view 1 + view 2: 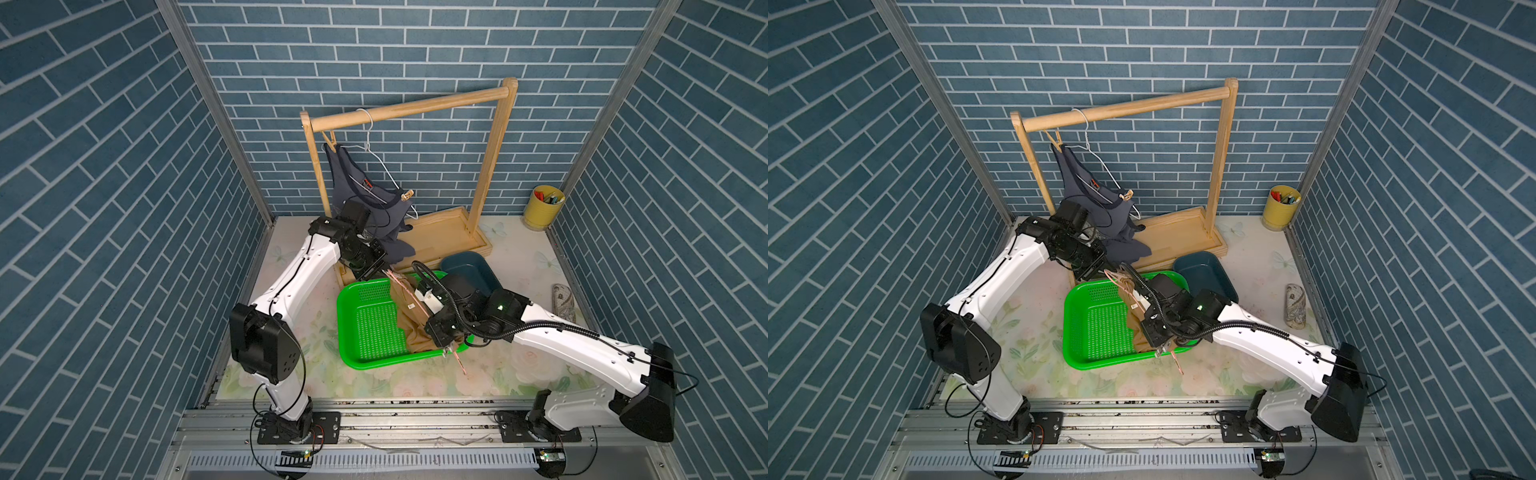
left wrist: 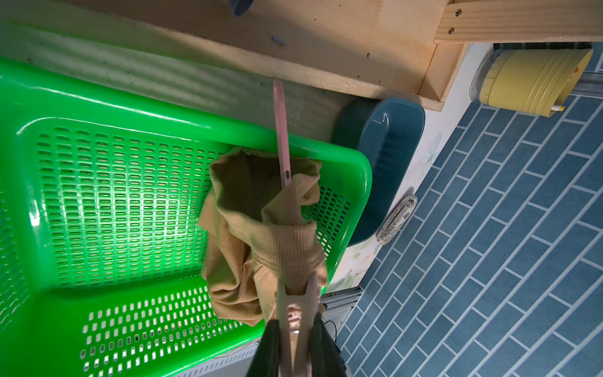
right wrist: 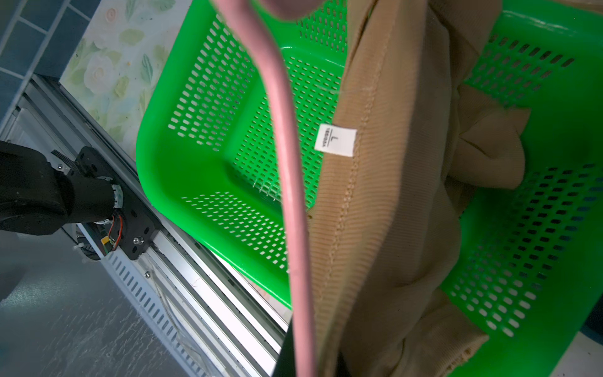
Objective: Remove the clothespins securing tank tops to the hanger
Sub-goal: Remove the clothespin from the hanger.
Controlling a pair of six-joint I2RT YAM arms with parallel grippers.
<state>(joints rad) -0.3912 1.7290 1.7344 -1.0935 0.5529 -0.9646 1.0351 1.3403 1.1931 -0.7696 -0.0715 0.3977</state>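
Clothespin up close: one pale wooden clothespin (image 2: 298, 303) is sitting right at the left wrist lens, biting the tan tank top (image 2: 261, 235) where it's wrapping round the pink hanger (image 2: 281, 130).
Left tool: the left tool (image 2: 297, 339) is squeezing that pin's tail end, fingers clamped on it from both sides. Honestly can't tell if the pin's nose is letting go of the fabric.
Right tool: the right tool (image 1: 446, 351) is pinching the pink hanger's other end, closed tight on it, with a bit poking out past the basket's near rim.
Tan top: it's drooping off the hanger over the green basket (image 1: 341, 324), lower part bunching down inside, white size tag (image 3: 335, 140) showing.
Dark top: the dark tank top (image 1: 357, 187) is hanging on a steeply tilting white hanger (image 1: 376, 156) hooked over the wooden rack (image 1: 415, 106), behind the basket.
Other pins: the upper clothespin (image 1: 331, 139) is gripping its raised strap, the lower clothespin (image 1: 407, 194) its dropped shoulder.
Extras: blue tub (image 1: 473, 268) is sitting just behind the basket, and a yellow cup (image 1: 542, 208) is standing in the far corner of the tabletop (image 1: 519, 374).
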